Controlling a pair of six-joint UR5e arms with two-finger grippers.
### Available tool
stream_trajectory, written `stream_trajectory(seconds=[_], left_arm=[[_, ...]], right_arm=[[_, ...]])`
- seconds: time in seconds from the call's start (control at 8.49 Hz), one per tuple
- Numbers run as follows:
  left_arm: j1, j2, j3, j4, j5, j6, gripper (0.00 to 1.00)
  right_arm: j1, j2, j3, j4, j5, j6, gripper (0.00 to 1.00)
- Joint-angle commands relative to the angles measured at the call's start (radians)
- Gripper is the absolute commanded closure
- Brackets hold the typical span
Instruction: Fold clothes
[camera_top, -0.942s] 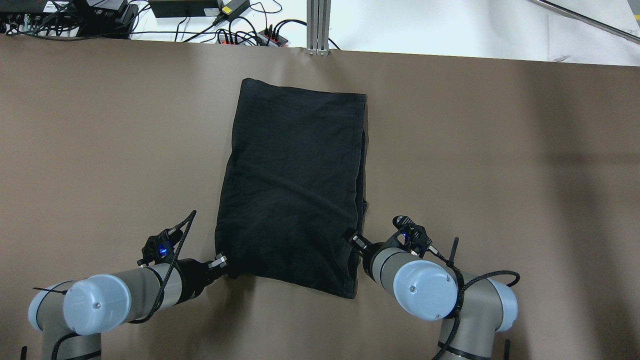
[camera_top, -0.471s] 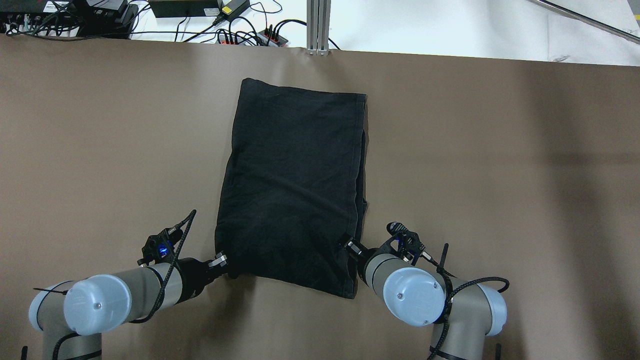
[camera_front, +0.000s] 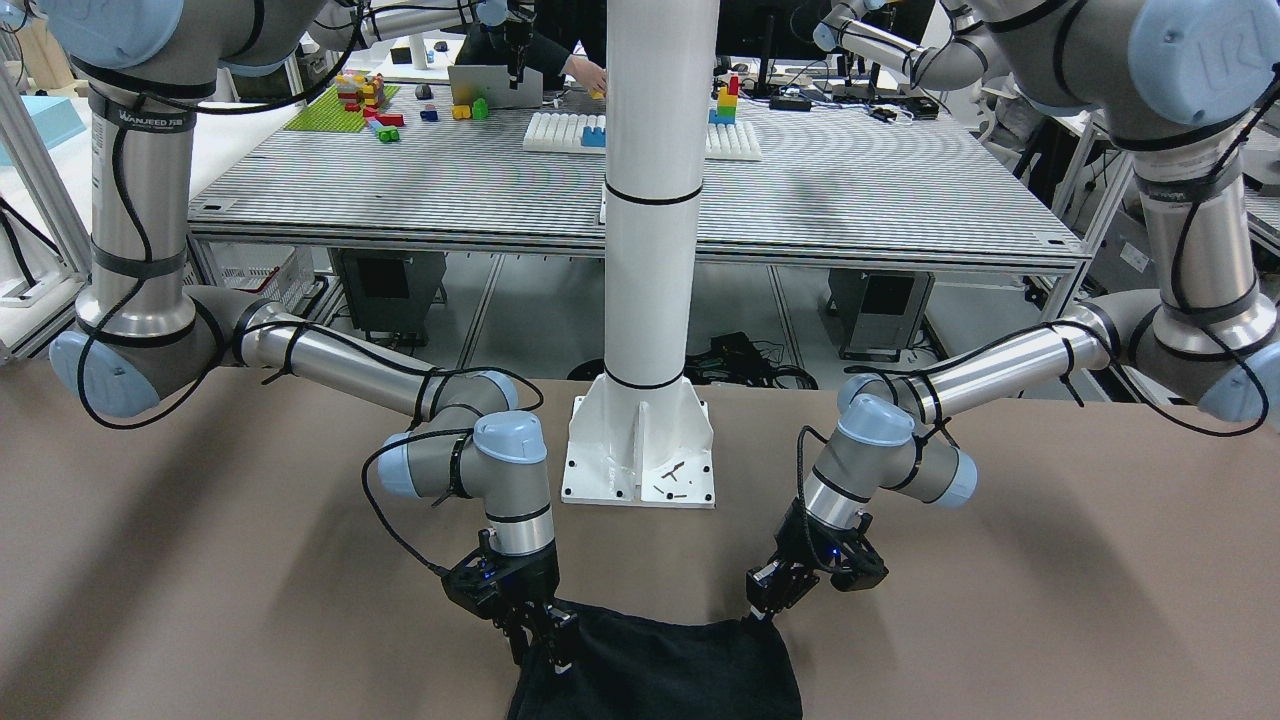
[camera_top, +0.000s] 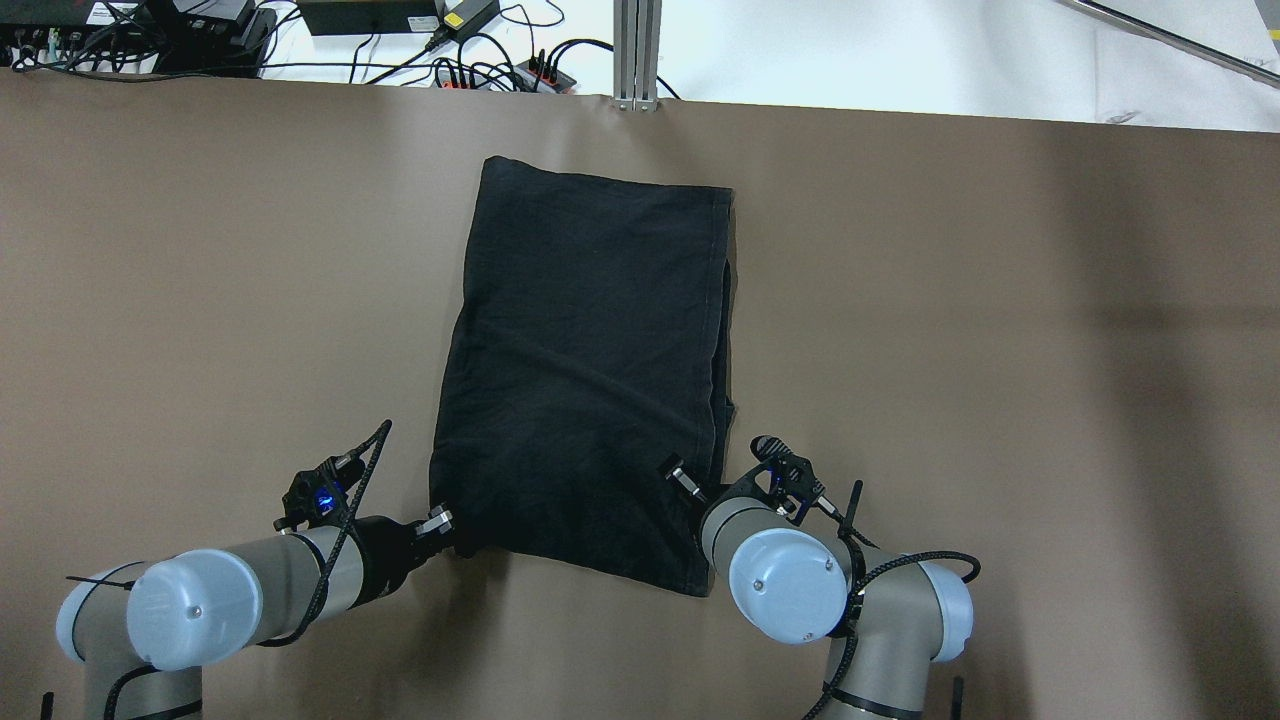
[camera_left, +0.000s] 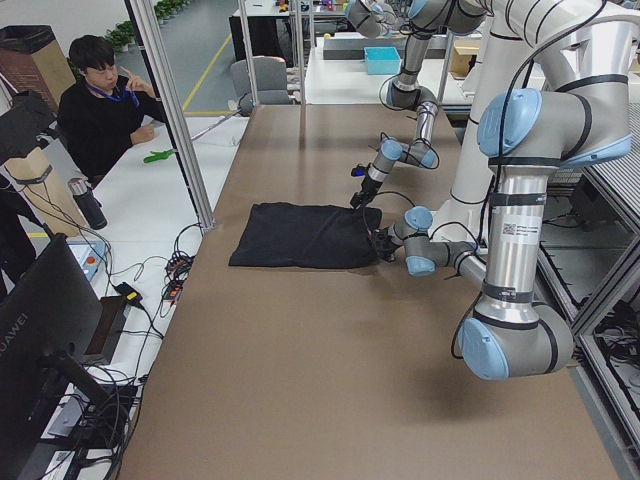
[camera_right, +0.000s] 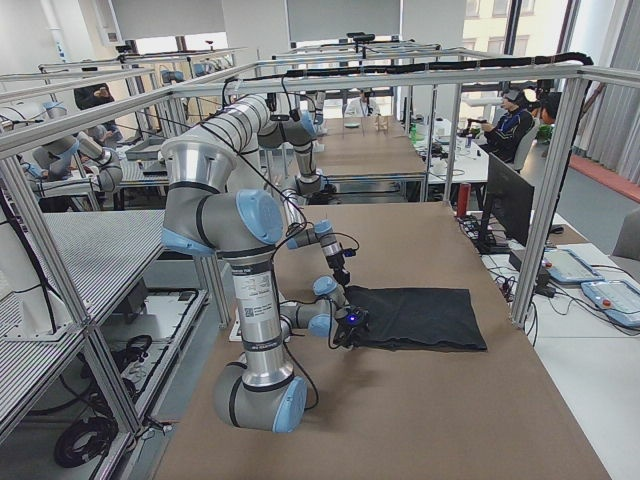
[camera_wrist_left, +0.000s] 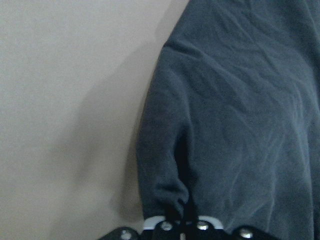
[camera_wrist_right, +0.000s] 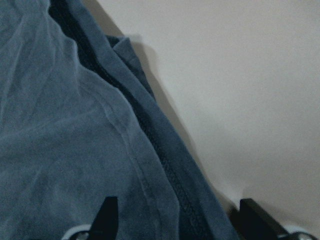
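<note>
- Black garment (camera_top: 590, 370): left gripper (camera_top: 442, 523) stays clamped on one near corner.
- Other near corner: right gripper (camera_top: 683, 478) has slid over it, fingers apart; closing likely next.

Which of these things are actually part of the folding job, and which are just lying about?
Part of the job: black garment; left gripper, pinching its corner; right gripper, open astride its hemmed edge.

Just lying about: white pillar; cables at the far side; coloured blocks in the background.
</note>
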Motion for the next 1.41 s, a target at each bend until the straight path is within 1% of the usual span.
stream_trajectory(seconds=[0.0, 0.24, 0.35, 0.47, 0.71, 0.82, 0.94, 1.06, 1.18, 1.3], left_arm=[[0.0, 0.006, 0.001, 0.0, 0.0, 0.0, 1.0], [0.0, 0.003, 0.001, 0.0, 0.0, 0.002, 1.0], [0.0, 0.001, 0.001, 0.0, 0.0, 0.002, 1.0], [0.0, 0.0, 0.001, 0.0, 0.0, 0.002, 1.0], [0.0, -0.002, 0.001, 0.0, -0.002, 0.003, 1.0], [0.0, -0.002, -0.001, 0.0, -0.002, 0.003, 1.0], [0.0, -0.004, -0.001, 0.0, -0.002, 0.005, 1.0], [0.0, -0.002, -0.004, 0.0, -0.002, 0.008, 1.0], [0.0, -0.004, -0.012, 0.0, -0.003, 0.009, 1.0], [0.0, -0.005, -0.025, 0.0, -0.006, 0.011, 1.0]], right_arm=[[0.0, 0.046, -0.045, 0.0, -0.019, 0.05, 0.3], [-0.002, 0.06, -0.06, 0.0, -0.019, 0.05, 0.32], [0.0, 0.06, -0.06, 0.003, -0.019, 0.05, 0.37], [0.0, 0.06, -0.058, 0.014, -0.019, 0.051, 0.46], [0.0, 0.06, -0.05, 0.018, -0.019, 0.053, 0.74], [0.0, 0.054, -0.044, 0.021, -0.019, 0.053, 0.92], [0.0, 0.049, -0.038, 0.021, -0.019, 0.052, 1.0], [0.002, 0.046, -0.035, 0.021, -0.019, 0.05, 1.0], [0.002, 0.034, -0.011, 0.021, -0.017, 0.048, 1.0], [0.002, -0.001, 0.035, 0.02, -0.017, 0.041, 1.0]])
